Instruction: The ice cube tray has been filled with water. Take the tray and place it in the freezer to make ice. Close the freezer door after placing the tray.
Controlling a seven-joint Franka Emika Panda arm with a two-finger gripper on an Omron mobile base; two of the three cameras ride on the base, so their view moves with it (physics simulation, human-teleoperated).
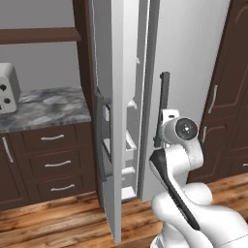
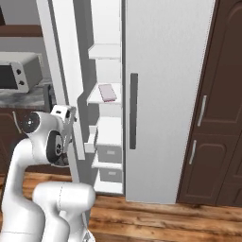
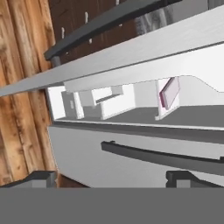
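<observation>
The ice cube tray, a pale pink slab, lies on a white middle shelf inside the freezer. In the hand view the tray shows tilted, deep inside the compartment. The freezer door stands wide open, seen edge-on, with its dark handle on the outer face. My gripper is open and holds nothing. It hovers in front of the freezer opening, well short of the tray, between the open door and the shut right fridge door.
The right fridge door is shut, with a dark bar handle. Dark brown cabinets stand to its right. To the left is a marble counter over drawers, with a white appliance on it. The floor is wood.
</observation>
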